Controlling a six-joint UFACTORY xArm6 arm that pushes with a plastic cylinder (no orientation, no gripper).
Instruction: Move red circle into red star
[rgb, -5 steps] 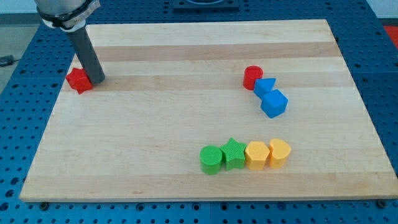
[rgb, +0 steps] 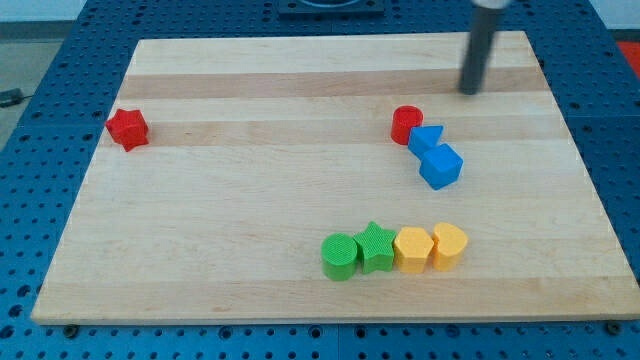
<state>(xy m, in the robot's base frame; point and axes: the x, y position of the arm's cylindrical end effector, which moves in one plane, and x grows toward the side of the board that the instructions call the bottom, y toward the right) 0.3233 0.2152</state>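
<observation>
Red circle sits at the table's right, touching a blue triangle; my tip (a bare rod, nothing to clench) stands up-right of it, apart. Red star lies far left, so the push should run leftward.

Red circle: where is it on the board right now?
The red circle sits in the view's upper right, touching the blue triangle; my tip is up-right of it.
</observation>
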